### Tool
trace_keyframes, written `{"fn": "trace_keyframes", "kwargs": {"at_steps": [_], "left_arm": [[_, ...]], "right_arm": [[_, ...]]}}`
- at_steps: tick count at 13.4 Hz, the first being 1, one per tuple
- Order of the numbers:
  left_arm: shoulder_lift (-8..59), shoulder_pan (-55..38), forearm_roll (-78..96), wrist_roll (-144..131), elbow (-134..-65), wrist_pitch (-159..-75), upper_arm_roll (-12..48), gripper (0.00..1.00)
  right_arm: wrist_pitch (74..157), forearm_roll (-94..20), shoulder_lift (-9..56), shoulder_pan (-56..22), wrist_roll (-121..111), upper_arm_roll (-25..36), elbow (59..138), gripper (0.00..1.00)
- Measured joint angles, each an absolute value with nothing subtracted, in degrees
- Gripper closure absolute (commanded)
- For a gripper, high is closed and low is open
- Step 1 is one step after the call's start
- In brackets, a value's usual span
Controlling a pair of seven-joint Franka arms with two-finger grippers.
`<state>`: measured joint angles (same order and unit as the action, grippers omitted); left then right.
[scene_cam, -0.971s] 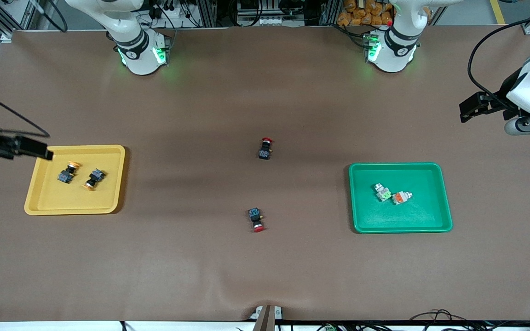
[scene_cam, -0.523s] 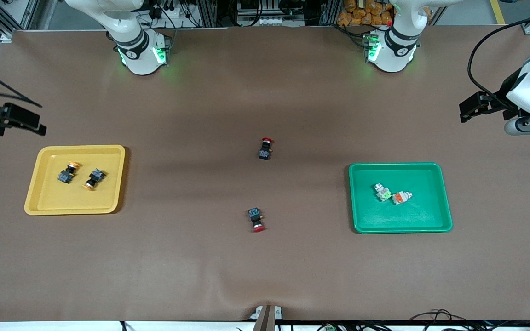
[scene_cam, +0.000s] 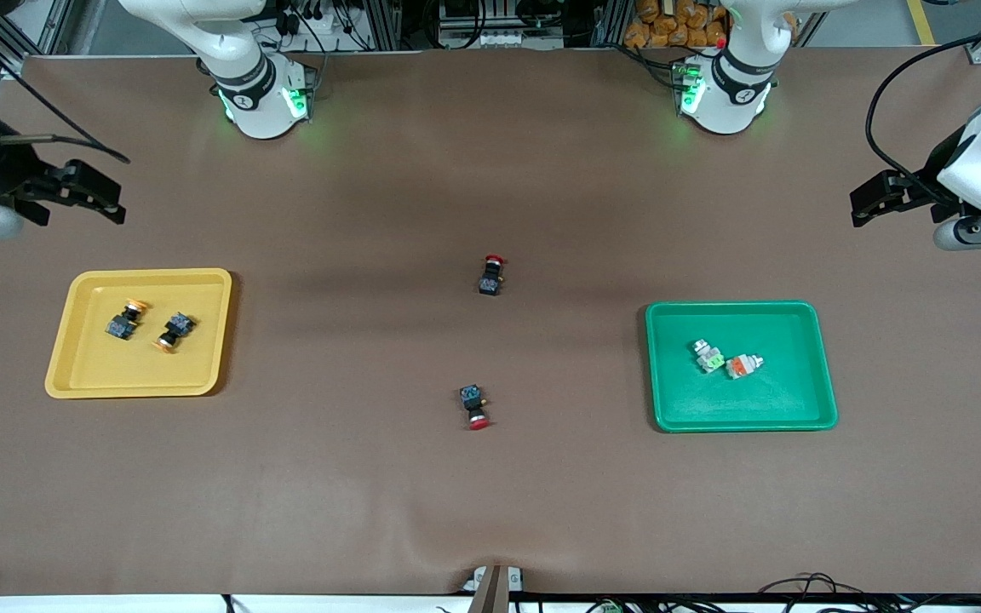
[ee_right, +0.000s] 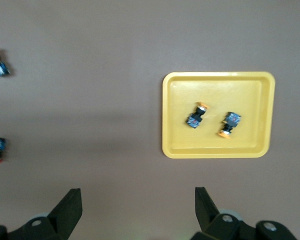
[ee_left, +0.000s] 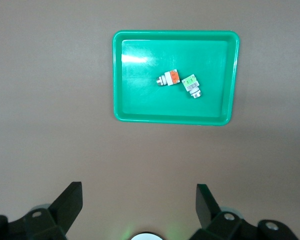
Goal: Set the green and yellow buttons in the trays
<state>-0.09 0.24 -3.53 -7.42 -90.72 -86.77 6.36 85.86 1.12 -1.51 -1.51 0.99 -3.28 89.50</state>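
Note:
The yellow tray holds two black buttons with yellow-orange caps, lying apart. In the green tray lie two pale buttons side by side, one with a green block and one with an orange block. My right gripper hangs open and empty over bare table beside the yellow tray. My left gripper waits open and empty over bare table beside the green tray. Each wrist view shows its own gripper with nothing between the fingers.
Two black switches with red caps lie on the brown table between the trays, one nearer the robots and one nearer the front camera. Both arm bases stand along the table's edge by the robots.
My right gripper has moved away from above the yellow tray's corner and drawn back toward the robots' edge of the table. The left arm, the trays and all buttons have stayed put.

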Motion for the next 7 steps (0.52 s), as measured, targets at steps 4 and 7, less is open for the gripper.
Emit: {"fn": "trace_keyframes", "kwargs": {"at_steps": [4, 7], "left_arm": [[-0.2, 0.4, -3.5, -7.4, -90.7, -86.8, 6.3, 0.0], [-0.2, 0.4, -3.5, -7.4, -90.6, -86.8, 6.3, 0.0]], "right_arm": [[86.9, 1.2, -1.7, 0.8, -8.1, -1.5, 89.2, 0.0], [86.1, 0.9, -1.7, 1.4, -9.0, -1.4, 89.1, 0.0]]}}
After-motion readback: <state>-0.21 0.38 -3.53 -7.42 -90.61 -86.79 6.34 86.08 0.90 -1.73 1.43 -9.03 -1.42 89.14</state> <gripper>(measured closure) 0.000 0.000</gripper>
